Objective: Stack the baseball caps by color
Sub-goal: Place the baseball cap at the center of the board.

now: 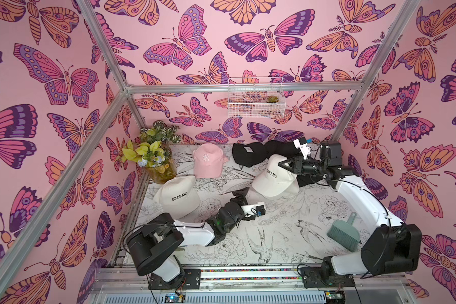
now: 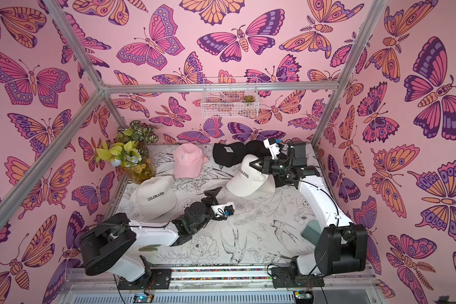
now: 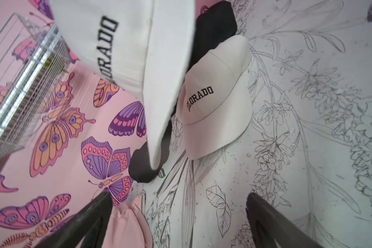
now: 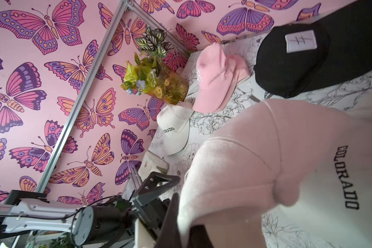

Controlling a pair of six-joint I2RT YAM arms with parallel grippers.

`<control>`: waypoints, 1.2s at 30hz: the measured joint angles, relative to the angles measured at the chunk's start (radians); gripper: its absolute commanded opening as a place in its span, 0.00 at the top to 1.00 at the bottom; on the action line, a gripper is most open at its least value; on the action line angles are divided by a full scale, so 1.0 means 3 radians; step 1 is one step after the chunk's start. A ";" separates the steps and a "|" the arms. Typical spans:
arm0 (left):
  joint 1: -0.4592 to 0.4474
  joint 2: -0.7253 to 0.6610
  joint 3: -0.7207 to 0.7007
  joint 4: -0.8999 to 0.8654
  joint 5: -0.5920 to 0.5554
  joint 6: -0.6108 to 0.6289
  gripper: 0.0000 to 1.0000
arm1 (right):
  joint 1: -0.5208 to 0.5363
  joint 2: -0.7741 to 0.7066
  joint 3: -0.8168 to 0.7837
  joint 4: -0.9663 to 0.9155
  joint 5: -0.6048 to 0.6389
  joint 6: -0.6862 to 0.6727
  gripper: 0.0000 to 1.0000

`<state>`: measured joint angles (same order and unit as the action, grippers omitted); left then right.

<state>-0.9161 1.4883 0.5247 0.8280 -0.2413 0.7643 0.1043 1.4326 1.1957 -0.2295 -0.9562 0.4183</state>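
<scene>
A: At two o'clock on the table (image 1: 287,223), what does the right gripper (image 1: 281,164) hold?
B: It is clenched on a cream cap (image 1: 267,181); black caps (image 1: 248,155) sit at one o'clock.
A: And the left gripper (image 1: 241,192)?
B: Released, empty, near centre; second cream cap (image 1: 177,196) at nine, pink cap (image 1: 208,162) at eleven.

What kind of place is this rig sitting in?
Looks like a staged robot booth, not a real room: a bare aluminium frame carrying butterfly wallpaper, a flower-print table, and props such as a vase and a wire basket.
</scene>
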 measured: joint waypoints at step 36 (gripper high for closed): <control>0.2382 -0.0576 0.0614 -0.2398 0.2455 -0.4784 0.00 | 0.1312 0.0989 -0.0125 -0.0320 -0.0214 -0.1663 0.71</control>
<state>-0.2016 1.3155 0.7090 0.1085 0.4953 -0.6708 0.4980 1.7294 1.1584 -0.3256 -1.0203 -0.0807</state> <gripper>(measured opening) 0.998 0.115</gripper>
